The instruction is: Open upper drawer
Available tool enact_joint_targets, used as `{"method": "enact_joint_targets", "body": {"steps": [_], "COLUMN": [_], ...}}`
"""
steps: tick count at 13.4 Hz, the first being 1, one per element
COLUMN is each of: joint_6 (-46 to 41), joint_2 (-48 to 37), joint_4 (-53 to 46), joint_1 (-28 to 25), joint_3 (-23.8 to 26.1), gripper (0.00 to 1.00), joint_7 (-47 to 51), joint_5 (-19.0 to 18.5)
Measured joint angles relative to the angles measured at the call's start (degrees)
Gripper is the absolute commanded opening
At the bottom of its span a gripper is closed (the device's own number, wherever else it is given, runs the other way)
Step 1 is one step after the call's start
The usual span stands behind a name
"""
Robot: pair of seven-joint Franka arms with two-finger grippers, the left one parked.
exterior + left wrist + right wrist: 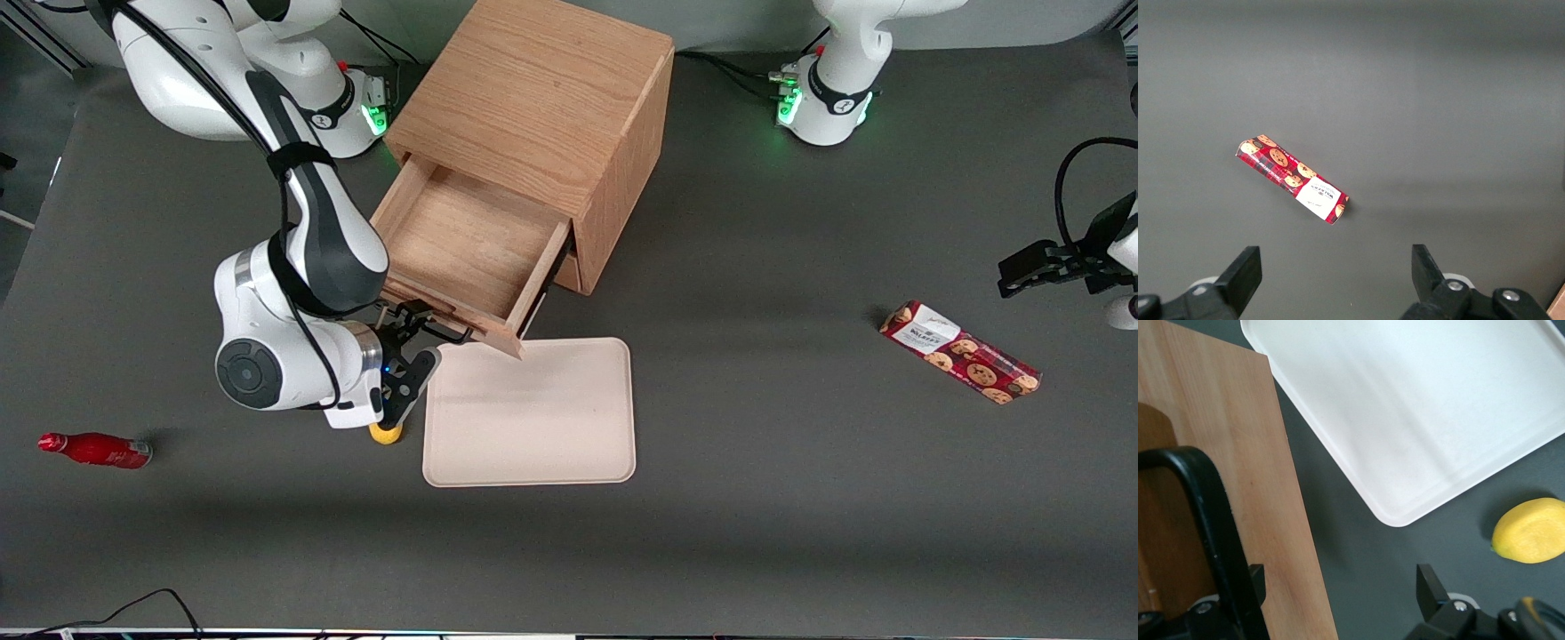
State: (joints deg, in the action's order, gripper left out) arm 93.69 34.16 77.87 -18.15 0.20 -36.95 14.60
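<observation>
Now the fingers (1251,587) stand apart around the pulled-out upper drawer's (462,240) handle (1211,527).

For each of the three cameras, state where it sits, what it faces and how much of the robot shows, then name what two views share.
Front view: high, facing the robots; upper drawer pulled out, tool at its handle, both arms visible.
Left wrist view: on the parked arm, looking down at the cookie pack; only its fingers show.
Right wrist view: at the handle, over tray and lemon.
Shared: the cookie pack, front and left wrist.
</observation>
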Motion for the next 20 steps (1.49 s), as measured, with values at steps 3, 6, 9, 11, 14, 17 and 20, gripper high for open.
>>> {"method": "enact_joint_targets", "body": {"steps": [3, 6, 9, 11, 14, 17, 20], "joint_6": [0.0, 0.0, 0.0, 0.0, 0.0, 0.0, 0.0], "joint_2": [0.9, 1.4, 2.1, 2.4, 2.4, 2.5, 2.7], "joint_4": [-1.3, -2.3, -3.5, -3.9, -4.1, -4.5, -4.9], "joint_1": [0.7, 1.5, 2.4, 3.0, 3.2, 3.4, 3.8], "joint_3": [0.0, 0.0, 0.0, 0.0, 0.0, 0.0, 0.0], "gripper": [1.0, 1.0, 1.0, 1.0, 1.0, 1.0, 1.0], "joint_7": [-1.1, -2.7, -4.0, -4.8, -5.5, -6.2, -7.3], "joint_5": [-0.1, -0.3, -0.7, -0.8, -1.0, -1.1, -1.2]}}
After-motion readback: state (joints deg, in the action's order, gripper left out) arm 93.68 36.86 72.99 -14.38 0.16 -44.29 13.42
